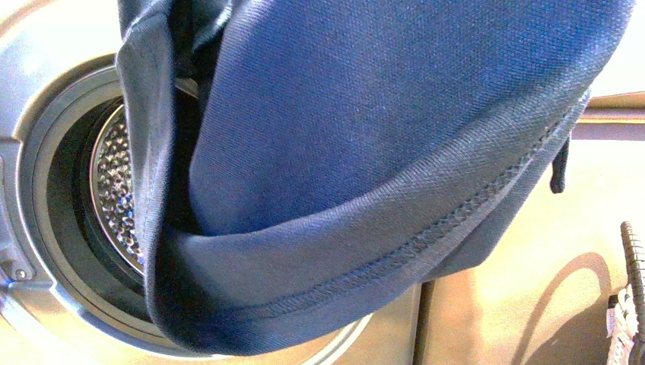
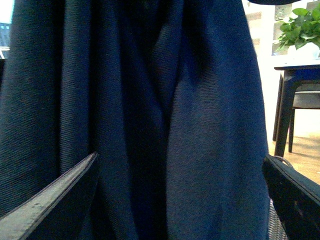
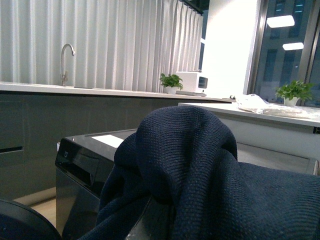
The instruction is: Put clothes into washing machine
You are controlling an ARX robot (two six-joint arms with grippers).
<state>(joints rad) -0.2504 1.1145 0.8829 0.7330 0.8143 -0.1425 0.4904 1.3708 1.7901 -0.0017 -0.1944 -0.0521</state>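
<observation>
The dark navy clothes (image 1: 380, 152) hang close before the front camera and cover most of that view, a stitched hem running across the bottom and a dark drawstring (image 1: 560, 171) dangling at the right. Behind them on the left is the washing machine (image 1: 46, 251), its porthole open onto the perforated steel drum (image 1: 114, 190). My right gripper (image 3: 160, 215) is shut on the clothes (image 3: 185, 165), which bunch over it and hide its fingers. My left gripper (image 2: 180, 156) is open, its fingers (image 2: 50, 205) spread to either side of the hanging fabric (image 2: 150, 110).
A taupe cabinet (image 1: 517, 274) stands right of the machine, with a woven basket (image 1: 631, 289) at the far right edge. The right wrist view shows a dark box-shaped appliance (image 3: 82, 160), a counter with a tap (image 3: 65, 62) and potted plants (image 3: 171, 81).
</observation>
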